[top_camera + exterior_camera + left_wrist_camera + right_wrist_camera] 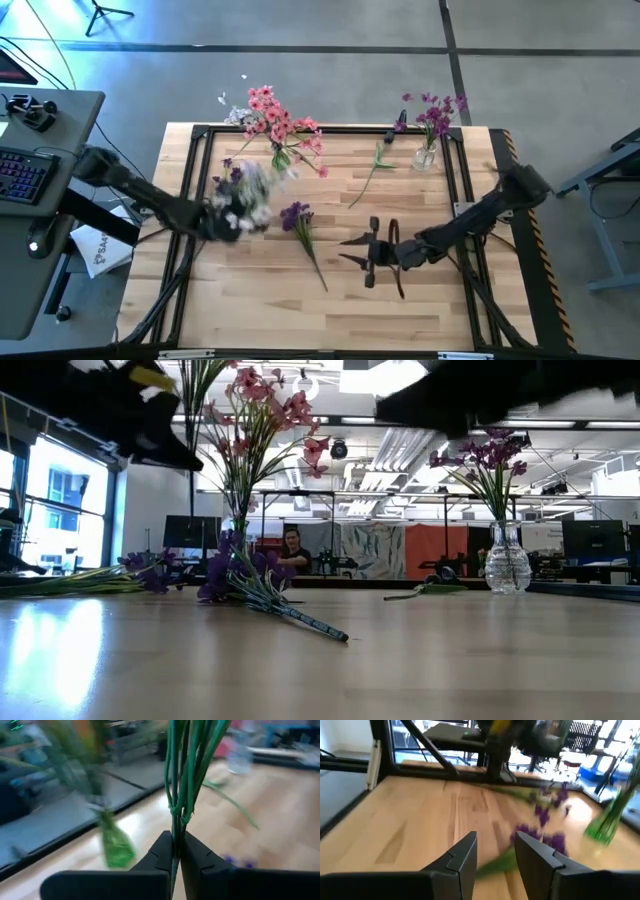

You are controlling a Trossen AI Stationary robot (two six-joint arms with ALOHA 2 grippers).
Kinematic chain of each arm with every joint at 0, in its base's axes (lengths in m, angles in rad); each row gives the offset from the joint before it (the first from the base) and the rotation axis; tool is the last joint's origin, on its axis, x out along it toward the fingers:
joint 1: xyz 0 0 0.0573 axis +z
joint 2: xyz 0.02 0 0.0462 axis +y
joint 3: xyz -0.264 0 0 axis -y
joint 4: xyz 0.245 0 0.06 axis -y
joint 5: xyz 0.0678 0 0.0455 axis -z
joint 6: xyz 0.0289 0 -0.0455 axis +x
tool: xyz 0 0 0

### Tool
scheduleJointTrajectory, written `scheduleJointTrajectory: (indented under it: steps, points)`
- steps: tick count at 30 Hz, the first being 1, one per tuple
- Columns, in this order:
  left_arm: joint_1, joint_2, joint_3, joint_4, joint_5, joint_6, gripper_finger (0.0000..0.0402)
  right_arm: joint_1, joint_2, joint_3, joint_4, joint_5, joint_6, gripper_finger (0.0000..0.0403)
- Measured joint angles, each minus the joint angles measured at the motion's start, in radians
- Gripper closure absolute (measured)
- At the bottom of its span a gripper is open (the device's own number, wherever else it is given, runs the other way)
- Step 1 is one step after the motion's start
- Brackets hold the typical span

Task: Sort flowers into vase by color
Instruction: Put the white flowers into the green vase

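Left claw is pinching a bunch of green flower stems at worktop 9 o'clock. Right claw is hanging spread, empty, just right of the loose purple flowers.

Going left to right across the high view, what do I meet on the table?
left gripper shut on a blurred flower bunch → pink flowers → loose purple sprig → right gripper, open → bare green stem → vase of purple flowers

we read only partial letters, "sa", on a white sheet left of the table; the rest is illegible.
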Motion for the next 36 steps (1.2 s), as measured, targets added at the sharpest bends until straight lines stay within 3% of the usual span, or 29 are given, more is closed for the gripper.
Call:
scheduleJointTrajectory:
  steps: [3,7,9,13,17,25,32,36]
  points:
    - [0.164,-0.131,-0.04,0.085,0.19,0.192,0.0401,-0.015,0.11,-0.09,0.254,0.0,0.032,0.0277]
    - [0.399,-0.219,-0.101,0.404,0.541,0.506,0.0401,-0.049,0.21,-0.139,0.518,-0.007,0.031,0.0277]
    - [0.497,-0.222,-0.118,0.509,0.618,0.57,0.0401,-0.066,0.226,-0.143,0.58,-0.03,0.025,0.0277]
    - [0.64,-0.206,-0.124,0.549,0.627,0.578,0.0401,-0.084,0.225,-0.131,0.582,-0.107,0.01,0.0277]
    - [0.714,-0.175,-0.126,0.551,0.631,0.579,0.0401,-0.085,0.225,-0.126,0.579,-0.141,0.009,0.0277]
    - [0.78,-0.068,-0.124,0.697,0.729,0.579,0.0401,-0.085,0.225,-0.126,0.575,-0.141,0.01,0.0277]
    - [0.801,0.028,-0.089,0.678,0.746,0.556,0.0401,-0.085,0.225,-0.126,0.575,-0.141,0.012,0.0277]
    - [0.801,0.051,-0.05,0.584,0.747,0.524,0.0401,-0.085,0.225,-0.126,0.575,-0.141,0.012,0.0277]
